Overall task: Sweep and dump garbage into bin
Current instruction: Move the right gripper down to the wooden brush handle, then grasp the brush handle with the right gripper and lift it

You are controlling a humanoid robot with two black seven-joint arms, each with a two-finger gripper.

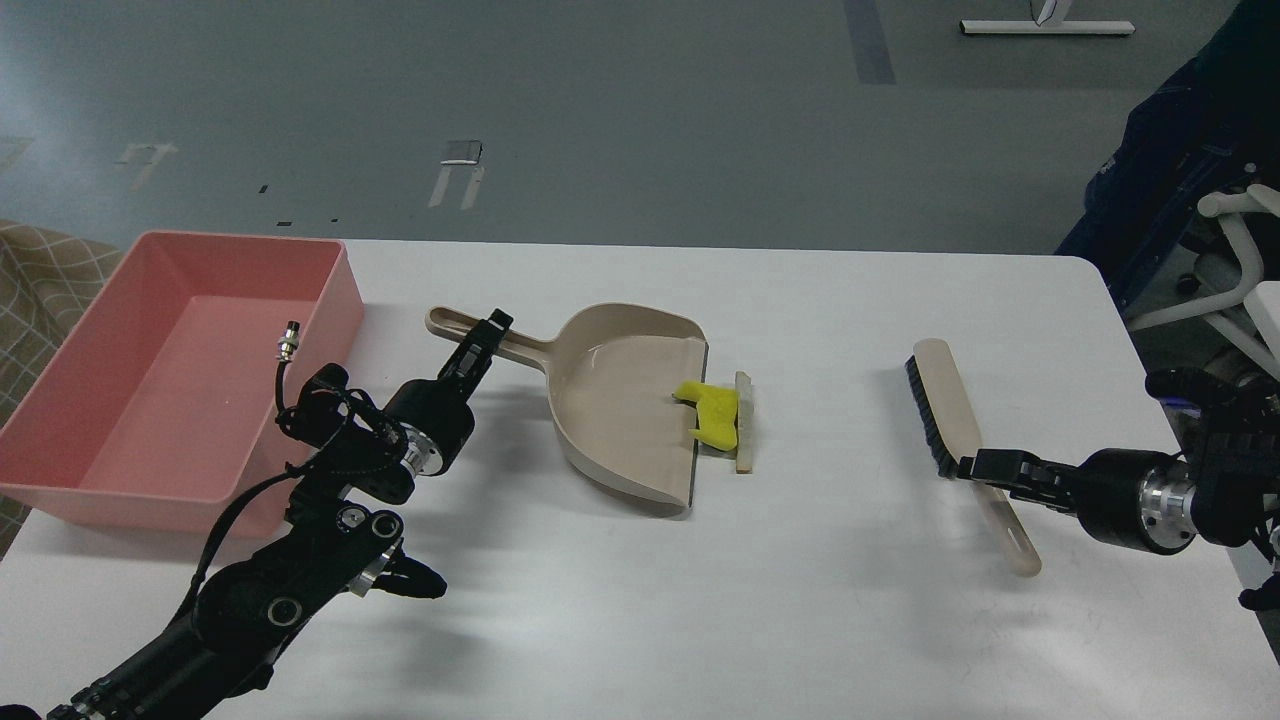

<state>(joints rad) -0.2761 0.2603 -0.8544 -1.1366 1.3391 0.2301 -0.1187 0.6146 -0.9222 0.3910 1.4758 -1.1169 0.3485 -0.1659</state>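
left gripper [487, 338] at the beige plastic dustpan [620, 400] handle, can't tell if clamped | right gripper [975, 467] closed on beige black-bristled brush [945, 410] | yellow foam chunk [712, 412] straddling the pan lip, pale wedge slice [744, 422] just outside | salmon-pink plastic tub [120, 400] at table's left edge, open white table [830, 560] between pan and brush

This looks like a robotics lab or test hall rather than a home. A plain white counter [640, 560] stands on a wide grey floor [640, 110] marked with strips of tape [457, 172] and a dark painted line [868, 40]. At the far edge a white metal stand base [1046, 27] shows, and on the right there is white tubular framing [1240, 250] beside dark equipment. A checked beige fabric [35, 275] sits at the left edge
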